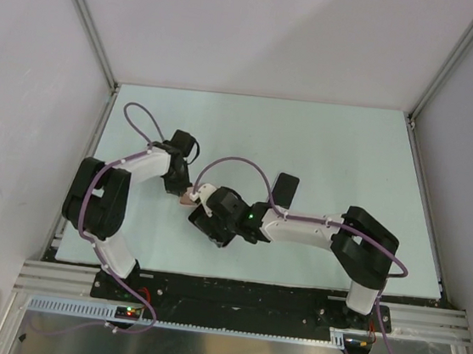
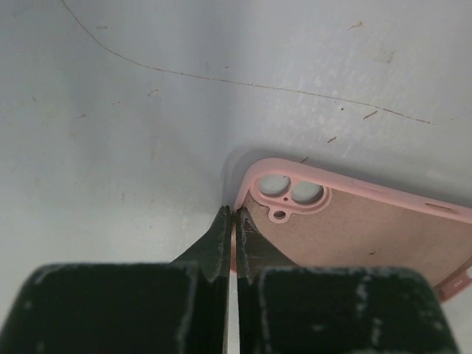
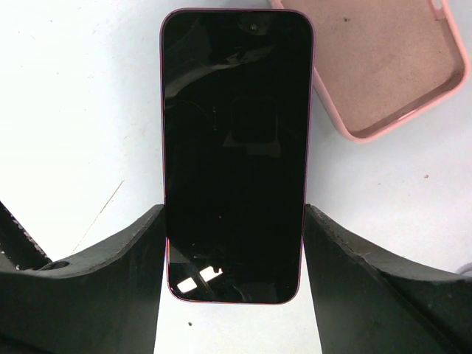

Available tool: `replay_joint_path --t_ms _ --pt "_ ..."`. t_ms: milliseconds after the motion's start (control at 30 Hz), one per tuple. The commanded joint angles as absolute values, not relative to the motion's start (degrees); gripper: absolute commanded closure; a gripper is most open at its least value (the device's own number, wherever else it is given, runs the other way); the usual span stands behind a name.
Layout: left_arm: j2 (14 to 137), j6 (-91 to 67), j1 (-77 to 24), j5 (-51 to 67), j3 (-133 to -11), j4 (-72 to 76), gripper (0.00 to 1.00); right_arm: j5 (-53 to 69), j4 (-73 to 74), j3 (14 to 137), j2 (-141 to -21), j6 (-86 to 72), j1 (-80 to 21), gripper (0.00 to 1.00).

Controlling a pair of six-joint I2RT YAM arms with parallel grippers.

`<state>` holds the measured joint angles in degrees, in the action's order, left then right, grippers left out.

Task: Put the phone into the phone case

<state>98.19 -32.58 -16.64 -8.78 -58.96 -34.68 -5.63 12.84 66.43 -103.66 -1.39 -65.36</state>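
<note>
The black glossy phone point(image 3: 236, 147) sits face up between my right gripper's point(image 3: 234, 214) fingers, which press on both of its long edges near its lower end. The salmon-pink phone case point(image 3: 391, 66) lies open side up on the table just beyond and to the left of the phone. My left gripper point(image 2: 230, 212) is shut on the thin rim of the phone case point(image 2: 354, 228) next to its camera cutout corner. In the top view the two grippers meet mid-table, the left gripper point(image 1: 181, 186) beside the right gripper point(image 1: 208, 214), with a bit of the case point(image 1: 189, 195) showing; the phone is partly visible there.
The pale green table point(image 1: 350, 156) is boxed in by white walls at the left, back and right, with aluminium posts at the corners. Purple cables point(image 1: 238, 164) loop above both arms. The arm bases stand on the rail at the near edge.
</note>
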Motion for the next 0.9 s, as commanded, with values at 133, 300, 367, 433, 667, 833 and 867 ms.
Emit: replay_joint_path --t_ms 133,300,367,433,667,833,867 --pt "99.28 -26.83 -20.0 -13.43 -59.91 -35.0 1.0 -6.27 11.7 66.8 -99.17 -0.28 -62.92 0.6" --pt "98.04 -23.54 -23.37 -13.15 -59.57 -35.09 1.0 -6.18 12.32 66.82 -98.53 -0.24 -60.99 0.6" --pt "97.44 -22.58 -24.54 -12.34 -59.21 -35.03 1.0 -6.29 12.62 66.8 -98.7 -0.24 -60.58 0.6" --pt "96.8 -21.71 -25.6 -11.9 -58.86 -34.99 1.0 -6.52 12.95 66.75 -98.94 -0.21 -60.39 0.6" --pt "93.15 -19.25 -26.99 -10.02 -57.83 -35.05 1.0 -5.97 12.8 65.41 -98.04 -0.26 -59.63 0.6" --pt "92.16 -16.49 -27.52 -8.83 -58.09 -35.08 1.0 -5.83 13.04 65.0 -98.45 -0.22 -59.87 0.6" --pt "92.05 -15.76 -27.6 -8.33 -58.14 -35.07 1.0 -5.81 13.02 64.85 -98.44 -0.24 -59.95 0.6"
